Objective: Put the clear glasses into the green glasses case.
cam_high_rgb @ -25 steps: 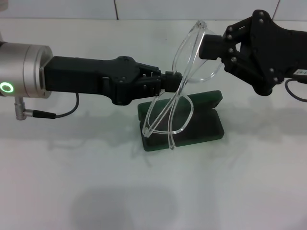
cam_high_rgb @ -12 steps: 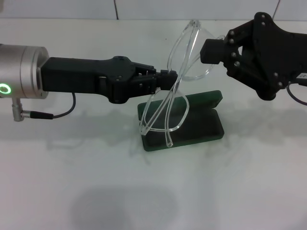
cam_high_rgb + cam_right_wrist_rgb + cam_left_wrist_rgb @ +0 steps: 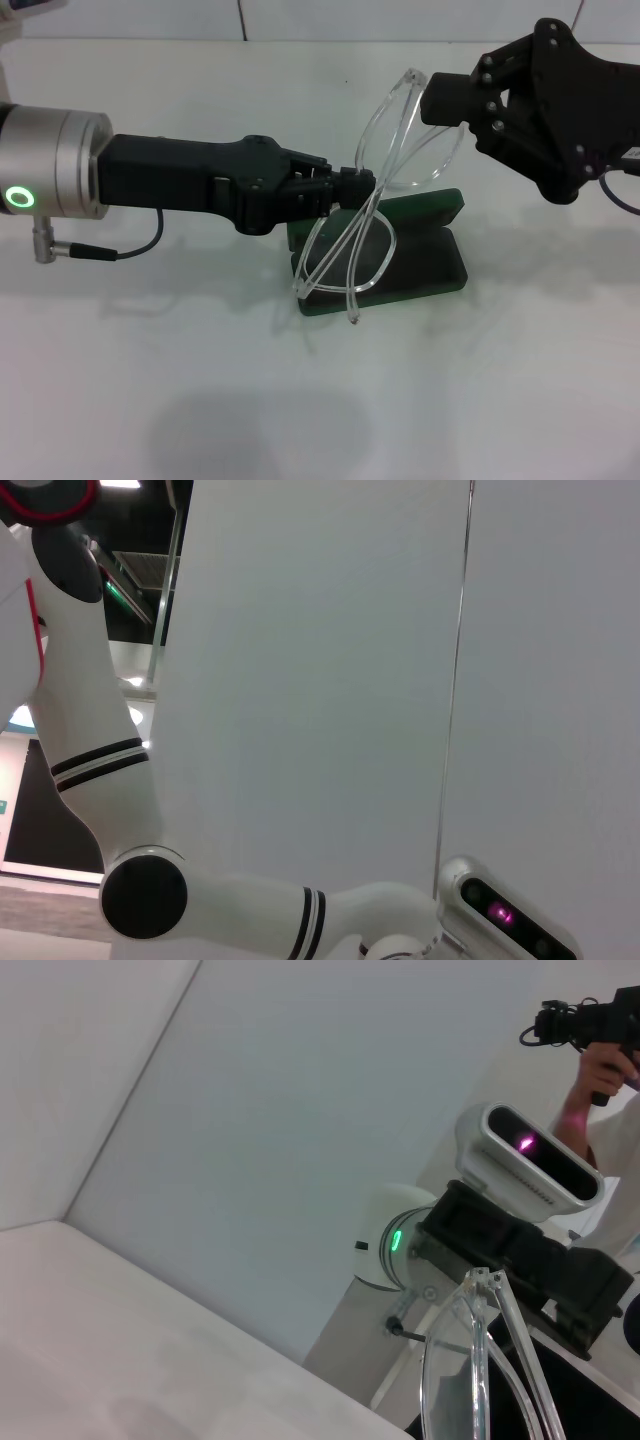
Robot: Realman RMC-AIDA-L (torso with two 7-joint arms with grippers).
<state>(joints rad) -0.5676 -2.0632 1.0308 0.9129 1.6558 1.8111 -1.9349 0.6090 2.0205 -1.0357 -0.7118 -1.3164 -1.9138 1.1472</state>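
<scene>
Clear glasses (image 3: 375, 190) seemingly above case (image 3: 425, 262)

I count one pair of clear glasses (image 3: 375, 200), with two lenses and two temple arms visible through the head view. There is one green glasses case (image 3: 425, 262), lying open in two halves on one white table (image 3: 180, 380). I see two grippers: one left gripper (image 3: 355, 185) and one right gripper (image 3: 432, 100). On my left arm I count one green ring light (image 3: 17, 196) and one thin cable (image 3: 120, 250). In the left wrist view I make out one wrist camera on my right arm with one pink light, and one person's hand (image 3: 590, 1080) holding one black device.
</scene>
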